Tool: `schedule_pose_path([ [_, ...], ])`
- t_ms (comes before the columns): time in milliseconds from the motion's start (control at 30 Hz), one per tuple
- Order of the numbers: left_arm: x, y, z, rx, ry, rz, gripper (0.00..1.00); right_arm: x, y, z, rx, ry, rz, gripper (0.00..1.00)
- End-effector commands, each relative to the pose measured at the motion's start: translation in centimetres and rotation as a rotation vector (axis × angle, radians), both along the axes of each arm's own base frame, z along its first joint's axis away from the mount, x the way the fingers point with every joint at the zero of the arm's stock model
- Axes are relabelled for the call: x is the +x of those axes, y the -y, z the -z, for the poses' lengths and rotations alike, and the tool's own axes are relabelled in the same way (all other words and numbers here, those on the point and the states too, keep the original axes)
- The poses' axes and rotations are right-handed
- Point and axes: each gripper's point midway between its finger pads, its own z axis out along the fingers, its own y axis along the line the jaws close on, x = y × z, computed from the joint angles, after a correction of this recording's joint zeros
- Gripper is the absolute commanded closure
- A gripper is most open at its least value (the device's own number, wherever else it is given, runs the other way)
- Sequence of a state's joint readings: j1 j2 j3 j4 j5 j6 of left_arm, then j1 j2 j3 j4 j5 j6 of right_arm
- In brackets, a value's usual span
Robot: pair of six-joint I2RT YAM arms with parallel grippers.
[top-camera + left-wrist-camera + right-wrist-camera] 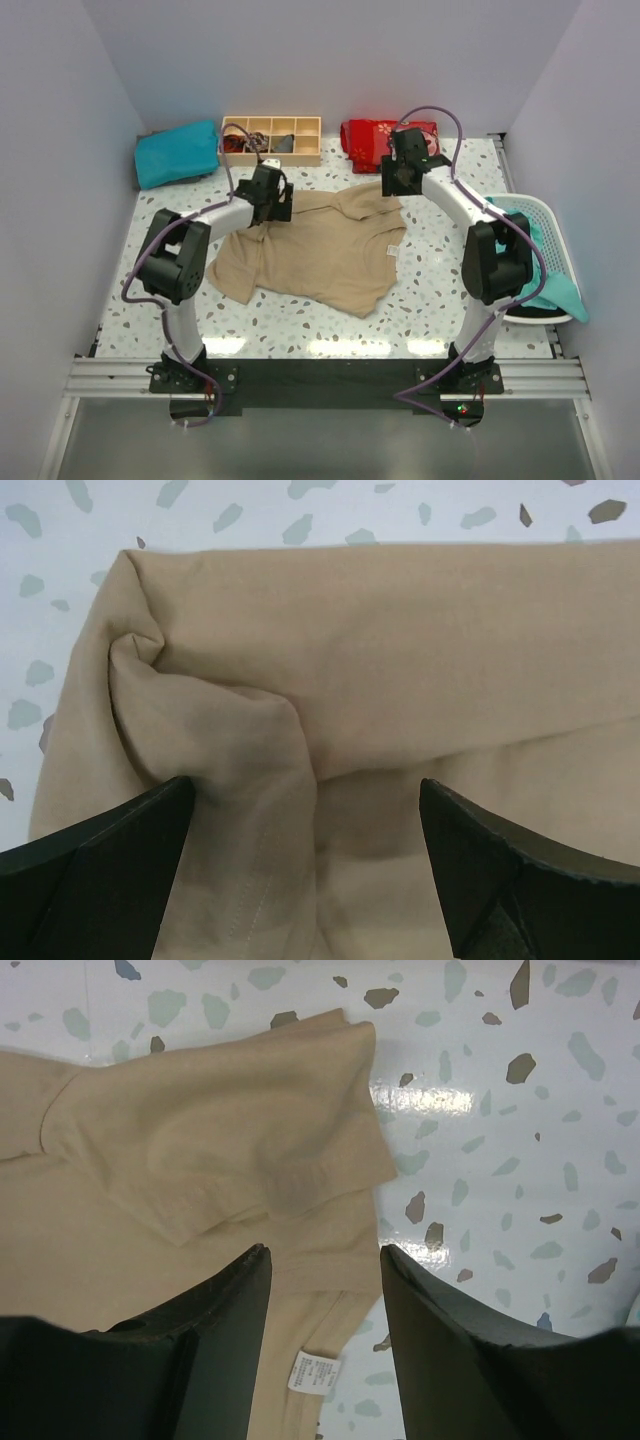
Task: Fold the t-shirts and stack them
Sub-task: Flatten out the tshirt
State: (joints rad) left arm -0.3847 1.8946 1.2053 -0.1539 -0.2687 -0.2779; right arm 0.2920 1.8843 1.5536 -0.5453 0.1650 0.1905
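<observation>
1. The tan t-shirt [320, 255] lies spread but rumpled in the middle of the bench [450, 300], with its far corners bunched below the two arms
2. The left gripper [305, 785] is released, jaws wide and holding nothing; it hangs over the shirt's far left corner, where the cloth rises in a soft ridge between the fingers
3. The right gripper [323, 1252] also stands apart with nothing pinched, above the far right edge; a flap that looks like a sleeve [250, 1150] and a small white label [312, 1372] lie under it
4. The cloth looks thin, light and limp: it should sag and drape when lifted and keep no shape of its own; it is not fragile, and the fingers should bite it well
5. The likely trouble is layers: a shallow pinch may catch only the top one, and the rest will trail on the bench
6. Best hold, I judge, is at a stitched edge or corner, on matching points left and right, deep enough to take every layer; a pinch in the open middle would only tent it
7. A folded teal t-shirt [178, 152] sits at the far left, and another teal one [555, 285] hangs out of the white basket [535, 205] on the right
</observation>
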Motion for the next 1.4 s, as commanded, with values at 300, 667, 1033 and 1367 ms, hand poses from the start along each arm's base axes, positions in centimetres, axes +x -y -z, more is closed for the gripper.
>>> schedule_pose_path([
  [300,2.8,-1.9,-4.1,0.208,0.143,-0.101,0.29,1.1,-0.4,0.4,0.008,-0.009,-0.005,0.76],
  [667,2.1,-2.3,-4.9,0.208,0.141,-0.101,0.80,1.5,-2.2,4.9,0.064,-0.109,-0.048,0.57],
  [1033,1.2,-3.6,-9.4,0.184,0.204,-0.120,0.80,1.5,-2.8,7.3,0.094,-0.162,-0.050,0.72],
  [1367,0.5,-3.7,-10.9,0.154,0.230,-0.106,0.78,0.8,-2.6,0.0,0.132,-0.005,-0.072,1.00],
])
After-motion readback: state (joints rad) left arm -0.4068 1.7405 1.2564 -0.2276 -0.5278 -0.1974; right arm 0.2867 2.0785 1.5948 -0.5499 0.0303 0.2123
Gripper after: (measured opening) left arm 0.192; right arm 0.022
